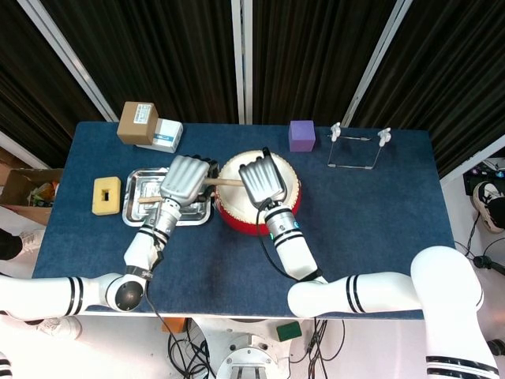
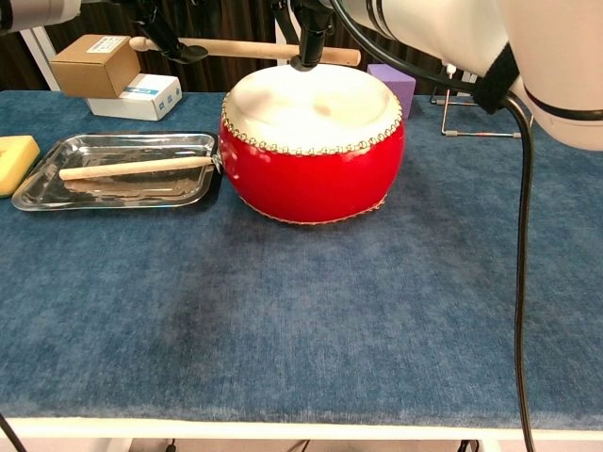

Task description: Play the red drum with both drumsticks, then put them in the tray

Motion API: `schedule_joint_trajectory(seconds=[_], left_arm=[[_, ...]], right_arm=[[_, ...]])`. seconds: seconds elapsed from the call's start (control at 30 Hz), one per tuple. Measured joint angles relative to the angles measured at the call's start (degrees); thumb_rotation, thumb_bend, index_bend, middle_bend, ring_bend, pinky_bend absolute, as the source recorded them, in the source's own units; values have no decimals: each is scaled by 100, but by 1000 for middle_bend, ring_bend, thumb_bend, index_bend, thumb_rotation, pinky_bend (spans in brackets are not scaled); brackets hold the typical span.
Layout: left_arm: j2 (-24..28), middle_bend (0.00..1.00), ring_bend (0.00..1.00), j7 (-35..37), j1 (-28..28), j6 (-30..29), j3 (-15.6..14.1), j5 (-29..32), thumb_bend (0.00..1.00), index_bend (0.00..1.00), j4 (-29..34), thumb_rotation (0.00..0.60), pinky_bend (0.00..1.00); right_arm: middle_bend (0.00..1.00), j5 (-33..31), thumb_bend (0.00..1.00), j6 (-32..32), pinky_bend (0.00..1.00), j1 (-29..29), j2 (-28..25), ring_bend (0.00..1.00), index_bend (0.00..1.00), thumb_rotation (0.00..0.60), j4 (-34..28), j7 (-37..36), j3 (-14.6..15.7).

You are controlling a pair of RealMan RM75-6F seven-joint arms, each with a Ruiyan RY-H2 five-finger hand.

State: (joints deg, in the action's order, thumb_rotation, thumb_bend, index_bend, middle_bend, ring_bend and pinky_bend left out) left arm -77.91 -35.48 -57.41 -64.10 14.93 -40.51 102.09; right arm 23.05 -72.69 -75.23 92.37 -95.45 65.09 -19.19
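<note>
Red and round, the drum (image 2: 312, 151) sits in the middle of the blue table (image 2: 311, 330), with a white top. To its left lies a shiny tray (image 2: 42, 185), just beside the drum. One stick (image 2: 135, 168) lies in the tray, flat, from left to right.

A second stick (image 2: 247, 49) is up in the air over the middle of the drum. It lies level, not touching the drum top. Both hands are on it. The left hand (image 1: 184, 179) holds the left end, above the tray's right side. The right hand (image 1: 262, 180) holds the right part, above the drum. From above, both hands show flat backs with their fingers side by side, and the stick pokes out between them. The finger tips wrap under, so I cannot see the grip well.

A yellow block (image 1: 106, 195) sits left of the tray. Far left are a brown box (image 1: 137, 121) and a white box (image 1: 163, 135), touching. A purple cube (image 1: 301, 134) and a wire stand (image 1: 358, 147) sit at the far right.
</note>
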Motion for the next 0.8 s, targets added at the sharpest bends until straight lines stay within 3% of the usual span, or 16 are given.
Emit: schedule_joint_trajectory(seconds=[0.43,0.53,0.8], left_arm=[[-91,610,494,211,84,-82,9,-257,384,595,-127,600,528],[-80,619,498,290,108,-39,10,-290,401,606,-131,600,526],[-75,630,508,663,196,152,19,-405,458,629,-191,600,522]], right_arm=[[711,59,854,6,248,28,-10,474,779,600,-25,-84,7],[690,48,764,-10,238,33,-14,474,743,600,-35,-84,5],[617,72,345,-28,220,58,-31,456,591,600,-71,-169,-35]])
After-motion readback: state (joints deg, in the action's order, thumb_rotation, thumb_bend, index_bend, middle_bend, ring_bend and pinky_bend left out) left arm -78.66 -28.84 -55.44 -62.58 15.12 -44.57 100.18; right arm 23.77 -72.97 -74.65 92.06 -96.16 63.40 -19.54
